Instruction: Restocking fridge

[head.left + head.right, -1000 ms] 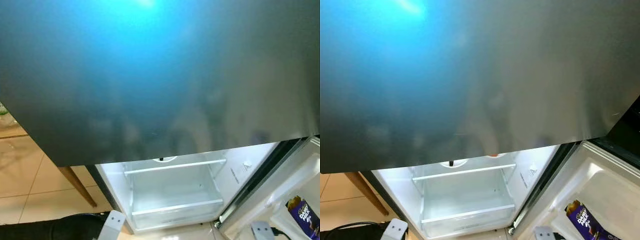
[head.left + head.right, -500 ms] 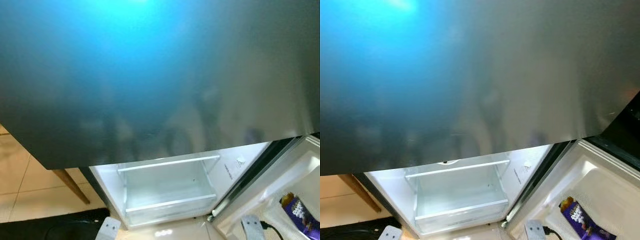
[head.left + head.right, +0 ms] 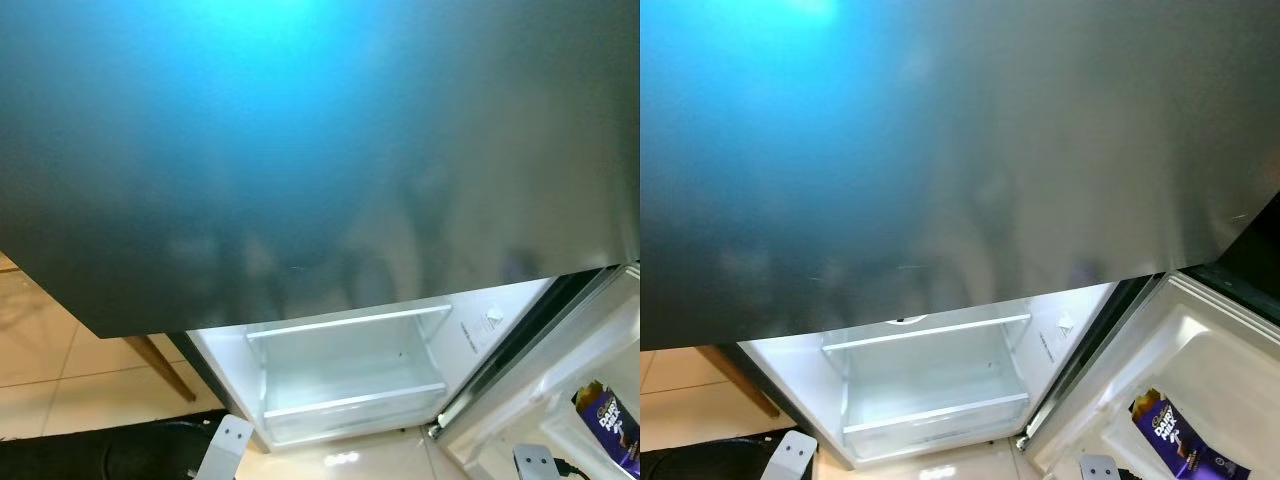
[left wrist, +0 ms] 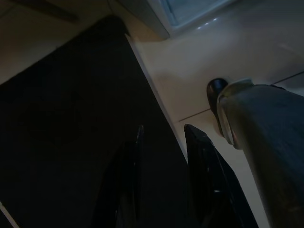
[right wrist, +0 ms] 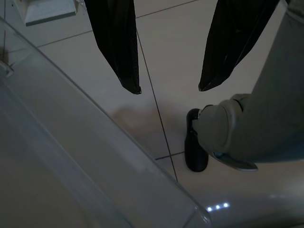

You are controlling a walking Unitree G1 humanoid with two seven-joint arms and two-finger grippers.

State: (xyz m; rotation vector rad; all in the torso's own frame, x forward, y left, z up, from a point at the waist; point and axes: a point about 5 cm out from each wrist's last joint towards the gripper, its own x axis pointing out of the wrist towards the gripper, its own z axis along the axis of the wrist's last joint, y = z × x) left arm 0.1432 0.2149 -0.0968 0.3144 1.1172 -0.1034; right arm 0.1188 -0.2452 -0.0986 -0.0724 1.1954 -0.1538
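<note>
A large dark upper fridge door (image 3: 320, 150) looms close, with the lit lower compartment open below it. Inside sits a clear drawer (image 3: 350, 385) with nothing visible in it. To the right, the open lower door's shelf (image 3: 1200, 380) holds a purple chocolate packet (image 3: 1170, 435). The left end effector (image 4: 161, 180) hangs released over a dark mat (image 4: 61, 142). The right end effector (image 5: 168, 57) hangs released above the tiled floor (image 5: 166, 28), near a person's shoe (image 5: 194, 142).
</note>
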